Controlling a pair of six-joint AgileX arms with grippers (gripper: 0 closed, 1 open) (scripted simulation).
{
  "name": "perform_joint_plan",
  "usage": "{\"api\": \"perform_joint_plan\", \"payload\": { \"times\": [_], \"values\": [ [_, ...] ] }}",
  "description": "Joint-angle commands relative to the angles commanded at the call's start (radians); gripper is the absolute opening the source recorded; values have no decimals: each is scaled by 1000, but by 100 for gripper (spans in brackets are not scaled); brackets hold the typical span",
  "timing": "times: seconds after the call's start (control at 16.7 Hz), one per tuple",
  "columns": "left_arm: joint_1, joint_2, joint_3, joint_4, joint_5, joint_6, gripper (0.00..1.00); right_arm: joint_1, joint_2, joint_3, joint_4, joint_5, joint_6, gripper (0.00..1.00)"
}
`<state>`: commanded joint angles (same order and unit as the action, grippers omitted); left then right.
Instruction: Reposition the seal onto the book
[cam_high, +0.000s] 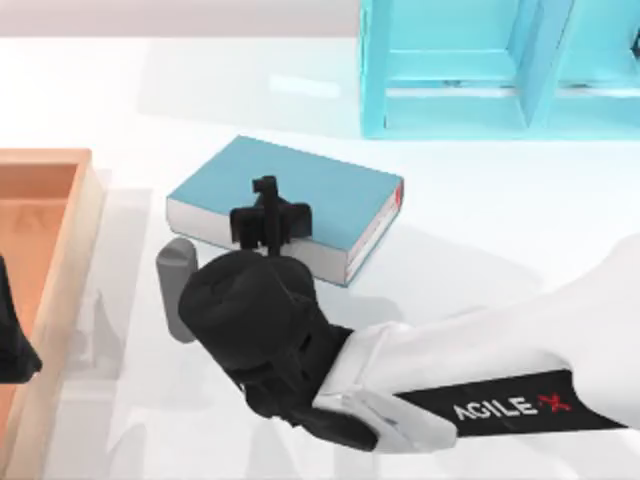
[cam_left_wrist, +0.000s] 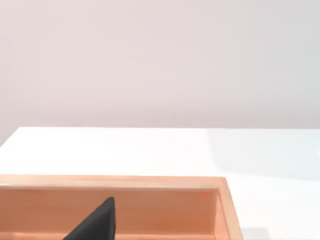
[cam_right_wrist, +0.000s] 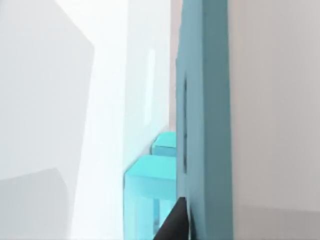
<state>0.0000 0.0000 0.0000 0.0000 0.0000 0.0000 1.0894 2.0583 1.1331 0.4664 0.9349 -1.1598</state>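
Right gripper (cam_high: 268, 215) is over the book (cam_high: 330, 195), its dark fingers gripping it at the near long edge of the teal cover, and from above I cannot tell how far apart they are. The seal is not something I can pick out; the gripper's black body covers that patch of the cover. Behind the fingers, the bulky black wrist and the white forearm with the AgileX lettering (cam_high: 510, 405) stretch back toward the table's right side and the near edge. Part of the wrist on its left is a small grey cylinder (cam_high: 177, 285), close to the book's near left corner. The book is held angled above the white table (cam_high: 480, 250), white page edges facing the near side, a small red mark (cam_high: 400, 192) at its right corner. Farther back and to the right stands the light-blue shelf unit (cam_high: 450, 70), well apart from the book; in the right wrist view the book looms close in front of that shelf, with a dark fingertip (cam_right_wrist: 175, 222) at the edge. At the table's left sits a wooden tray (cam_high: 85, 230), and the left arm's dark gripper (cam_high: 15, 340) is parked over it; the left wrist view shows the tray's wall (cam_left_wrist: 150, 182) and one black finger (cam_left_wrist: 97, 222).
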Motion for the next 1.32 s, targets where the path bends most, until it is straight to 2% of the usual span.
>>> {"api": "perform_joint_plan", "payload": {
  "times": [0.78,1.32],
  "values": [
    [0,0,0,0,0,0,100,4,1,-14,-6,9,12,0],
    [0,0,0,0,0,0,100,6,77,-37,97,9,13,0]
  ]
}}
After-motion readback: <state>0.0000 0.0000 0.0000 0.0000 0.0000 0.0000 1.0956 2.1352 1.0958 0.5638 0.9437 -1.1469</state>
